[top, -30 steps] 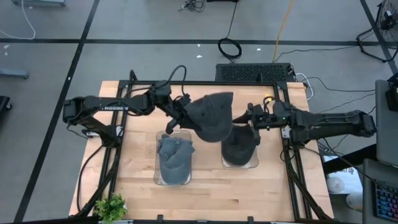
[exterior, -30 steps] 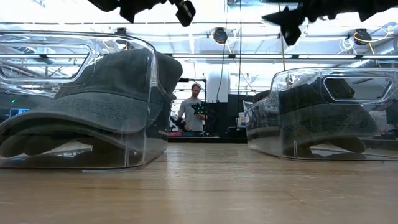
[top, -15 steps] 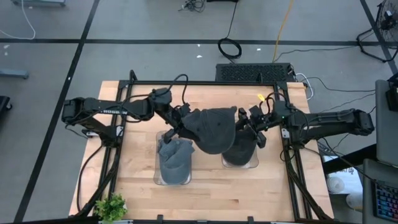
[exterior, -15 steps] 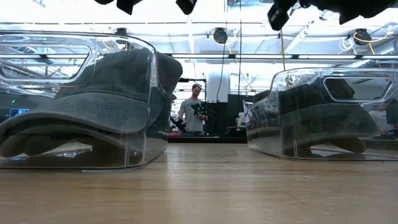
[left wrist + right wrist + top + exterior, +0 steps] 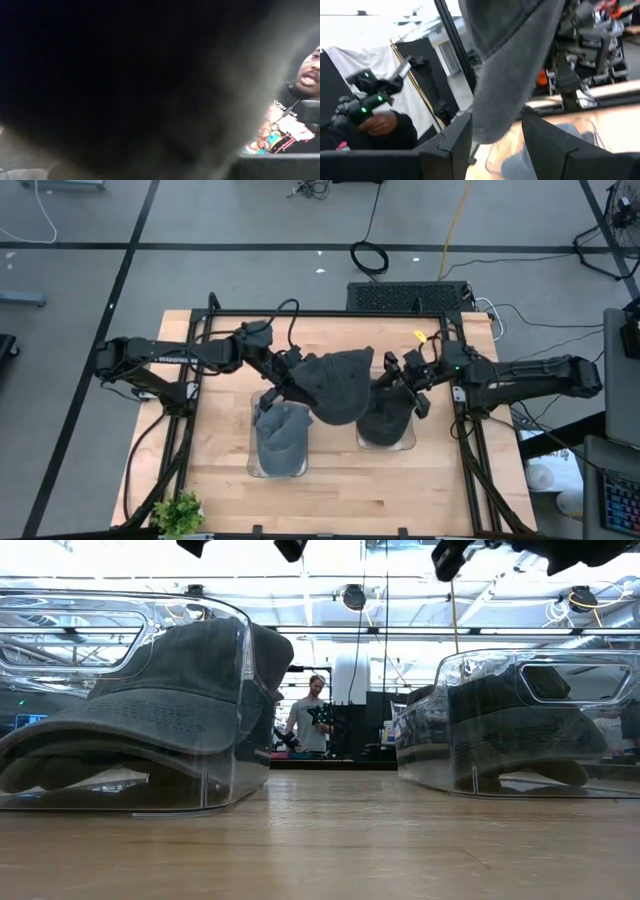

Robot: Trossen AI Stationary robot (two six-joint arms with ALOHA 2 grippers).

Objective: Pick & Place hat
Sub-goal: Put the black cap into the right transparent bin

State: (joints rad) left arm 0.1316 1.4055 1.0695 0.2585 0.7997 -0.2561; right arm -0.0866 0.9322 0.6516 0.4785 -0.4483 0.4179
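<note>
Hat [image 5: 338, 385] hangs in the air above the gap between the left bin [image 5: 279, 442] and the right bin [image 5: 387, 426], held by the left gripper [image 5: 285, 385], which is fully closed on its left edge. The right gripper [image 5: 496, 131] is half open with the hat's edge between its fingers; it seems not yet to pinch it. If the right jaws close too early or miss the cloth, the hat may twist or slip and fall outside the bins. Both clear bins already hold caps and stand on a wooden table [image 5: 345, 490]. A person [image 5: 313, 718] stands in the room, far behind.
</note>
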